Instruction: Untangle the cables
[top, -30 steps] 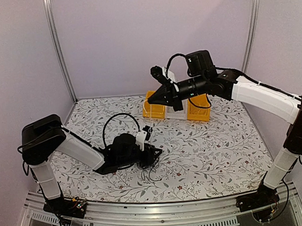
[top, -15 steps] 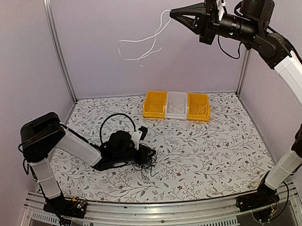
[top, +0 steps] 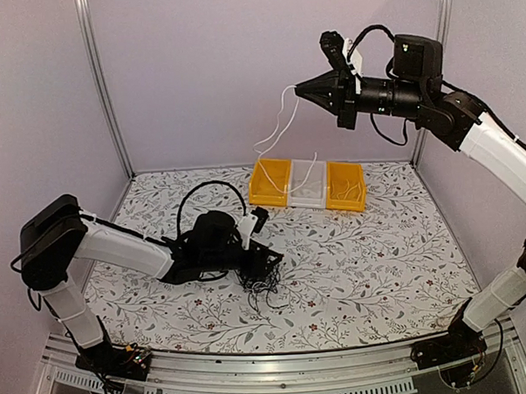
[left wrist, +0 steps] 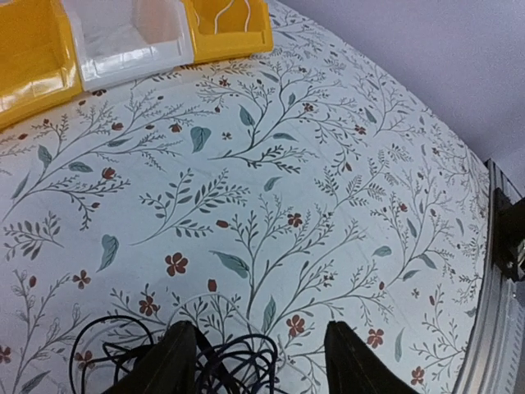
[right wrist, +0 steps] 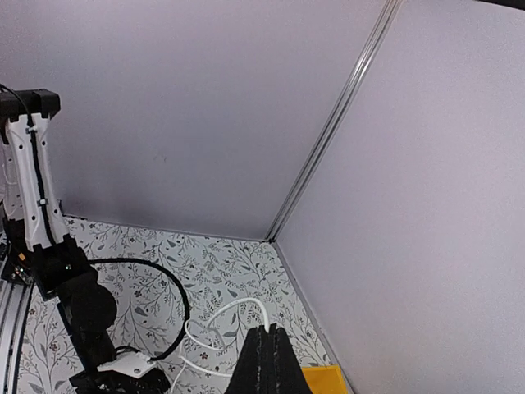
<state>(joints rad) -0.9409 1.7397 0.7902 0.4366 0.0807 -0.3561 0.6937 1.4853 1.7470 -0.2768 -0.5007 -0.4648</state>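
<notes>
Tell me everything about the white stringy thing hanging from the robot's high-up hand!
It is a thin white cable, bendy and smooth-looking. The right gripper, shut on it, holds it high in the air. From there it droops in loose curving strands. Its low ends show in front of the row of bins; whether they touch them cannot be told.

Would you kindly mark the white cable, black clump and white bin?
white cable [top: 276,131], top external view, hanging strand
black clump [top: 262,280], top external view, middle
white bin [top: 311,199], top external view, front wall
</notes>
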